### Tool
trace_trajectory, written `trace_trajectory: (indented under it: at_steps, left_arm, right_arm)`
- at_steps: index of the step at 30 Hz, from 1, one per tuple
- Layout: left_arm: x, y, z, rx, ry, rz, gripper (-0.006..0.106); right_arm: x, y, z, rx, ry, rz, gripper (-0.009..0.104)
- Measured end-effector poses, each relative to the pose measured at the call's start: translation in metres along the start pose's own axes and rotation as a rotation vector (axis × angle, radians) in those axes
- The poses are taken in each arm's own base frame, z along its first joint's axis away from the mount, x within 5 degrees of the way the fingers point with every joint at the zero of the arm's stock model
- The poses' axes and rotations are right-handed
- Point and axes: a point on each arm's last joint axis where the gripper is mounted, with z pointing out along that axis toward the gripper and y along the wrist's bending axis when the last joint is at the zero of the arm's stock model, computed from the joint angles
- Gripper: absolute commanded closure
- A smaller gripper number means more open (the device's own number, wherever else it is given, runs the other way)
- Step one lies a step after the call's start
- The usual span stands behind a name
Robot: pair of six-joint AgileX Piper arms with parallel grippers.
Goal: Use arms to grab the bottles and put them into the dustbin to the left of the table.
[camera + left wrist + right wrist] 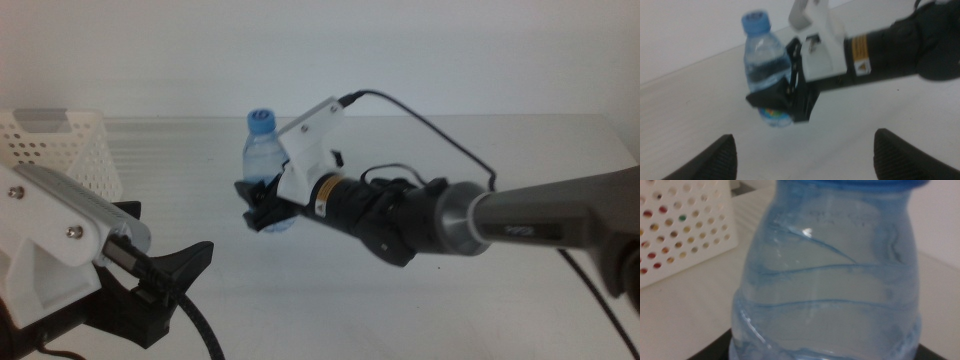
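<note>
The wide, plain white-grey bench (450,300) fills the scene. At its far left stands the white rectangular plastic dustbin (65,150), its walls pierced by rows of round holes; coloured shapes show through those holes in the right wrist view, though what they are cannot be told. The right arm (520,225), white-cased with a black cable, reaches in across the bench toward that side. Its right claw (268,208) is closed around the lower body of the small clear blue-capped water bottle (263,160), held upright and seemingly just off the bench, probably for carrying leftward to the bin. The left claw (175,272) waits high at the near left, jaws spread wide and gripping nothing, facing the bottle, perhaps ready for a handover.
</note>
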Motion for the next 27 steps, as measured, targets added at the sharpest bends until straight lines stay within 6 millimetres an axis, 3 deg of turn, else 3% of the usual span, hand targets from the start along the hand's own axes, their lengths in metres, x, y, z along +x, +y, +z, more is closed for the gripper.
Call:
trace_trajectory:
  at_steps: [8, 15, 16, 23, 27]
  left_arm:
    - [0.000, 0.000, 0.000, 0.000, 0.000, 0.000, 0.010]
    - [0.000, 0.000, 0.000, 0.000, 0.000, 0.000, 0.010]
    - [0.000, 0.000, 0.000, 0.000, 0.000, 0.000, 0.010]
    - [0.000, 0.000, 0.000, 0.000, 0.000, 0.000, 0.010]
    - [0.000, 0.000, 0.000, 0.000, 0.000, 0.000, 0.010]
  right_arm:
    - [0.034, 0.023, 0.017, -0.067, -0.024, -0.002, 0.095]
    - [0.039, 0.030, 0.021, -0.088, -0.032, -0.009, 0.092]
    - [0.040, 0.031, 0.021, -0.089, -0.028, -0.010, 0.077]
    - [0.039, 0.032, 0.021, -0.105, -0.023, -0.037, 0.022]
    - [0.030, 0.033, 0.016, -0.111, -0.040, -0.049, 0.000]
